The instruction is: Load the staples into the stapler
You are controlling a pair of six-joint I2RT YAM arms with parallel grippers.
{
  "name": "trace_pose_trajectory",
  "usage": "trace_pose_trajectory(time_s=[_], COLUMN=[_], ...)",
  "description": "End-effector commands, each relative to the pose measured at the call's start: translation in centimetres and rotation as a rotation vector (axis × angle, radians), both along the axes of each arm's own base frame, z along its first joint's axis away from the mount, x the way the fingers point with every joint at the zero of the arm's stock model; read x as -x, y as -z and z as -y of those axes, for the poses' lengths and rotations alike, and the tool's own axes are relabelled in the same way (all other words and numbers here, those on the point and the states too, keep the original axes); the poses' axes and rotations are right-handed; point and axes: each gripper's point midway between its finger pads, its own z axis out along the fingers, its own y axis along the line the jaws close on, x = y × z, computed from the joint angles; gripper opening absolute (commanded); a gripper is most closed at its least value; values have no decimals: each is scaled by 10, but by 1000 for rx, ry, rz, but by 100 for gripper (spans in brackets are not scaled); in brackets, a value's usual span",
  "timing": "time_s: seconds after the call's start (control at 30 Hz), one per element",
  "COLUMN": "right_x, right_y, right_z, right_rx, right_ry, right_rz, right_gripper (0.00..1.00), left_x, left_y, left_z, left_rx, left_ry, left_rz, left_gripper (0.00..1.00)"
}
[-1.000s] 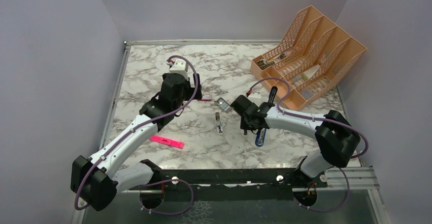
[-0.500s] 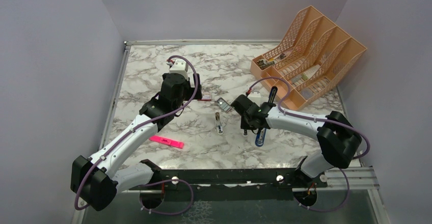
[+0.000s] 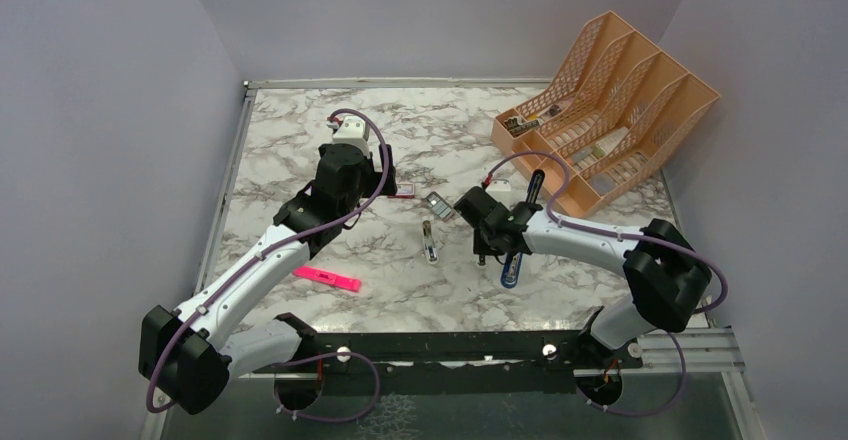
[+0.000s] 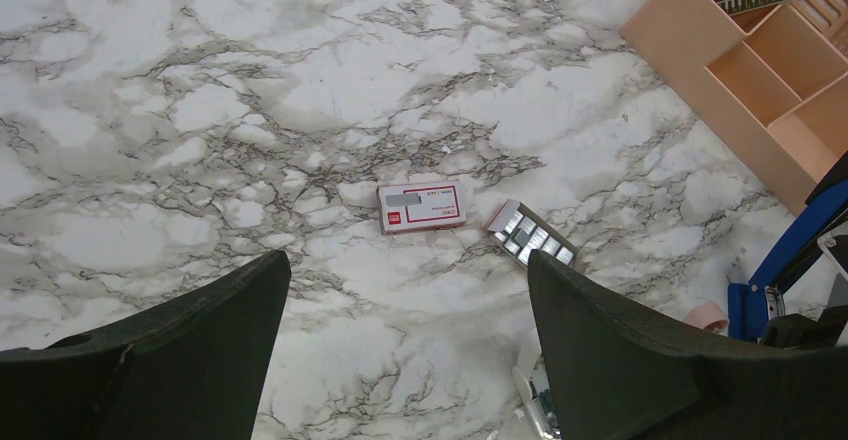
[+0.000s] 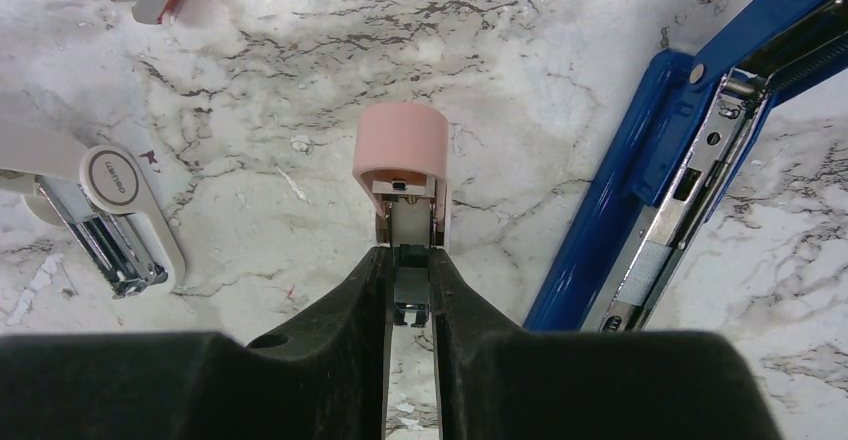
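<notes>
Several silver staples [image 4: 531, 236] lie in a small open tray beside the red-and-white box [image 4: 421, 206]; from above the tray [image 3: 437, 205] lies between the two arms. My left gripper [image 4: 408, 260] hangs open above bare marble, just short of the box, holding nothing. My right gripper [image 5: 408, 260] is shut on the metal body of a small pink stapler [image 5: 401, 145] that points away from it and rests on the table. A blue stapler [image 5: 690, 150] lies swung open to its right. A white stapler [image 5: 110, 220] lies to its left.
A peach desk organizer [image 3: 610, 110] stands at the back right, with small items in its front compartments. A pink highlighter [image 3: 326, 279] lies near the left arm at the front. The blue stapler [image 3: 510, 270] and the white stapler [image 3: 429, 243] flank my right gripper [image 3: 483, 250].
</notes>
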Motion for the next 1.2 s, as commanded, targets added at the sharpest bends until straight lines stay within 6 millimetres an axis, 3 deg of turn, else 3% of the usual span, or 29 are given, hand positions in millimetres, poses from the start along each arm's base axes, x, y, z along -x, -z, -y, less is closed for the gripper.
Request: trace_pose_trajectory(time_s=[0.0,0.3,0.67,1.17], right_x=[1,2,-4,-1], right_y=[9,10,-9,1], right_z=[-2,-5,-1,-6], right_rx=[-2,-15,-28,-31], right_ry=[-11,-17,15,5], right_rz=[-12,-20,29,2], right_gripper=[22,22,22,22], left_x=[-1,-1,-1,-1], left_y=[2,2,1,2], left_z=[0,-1,0,0], left_rx=[1,1,1,0], left_ry=[-1,-2,-1,-2], left_rz=[0,0,0,-2], left_gripper=[89,89,89,89])
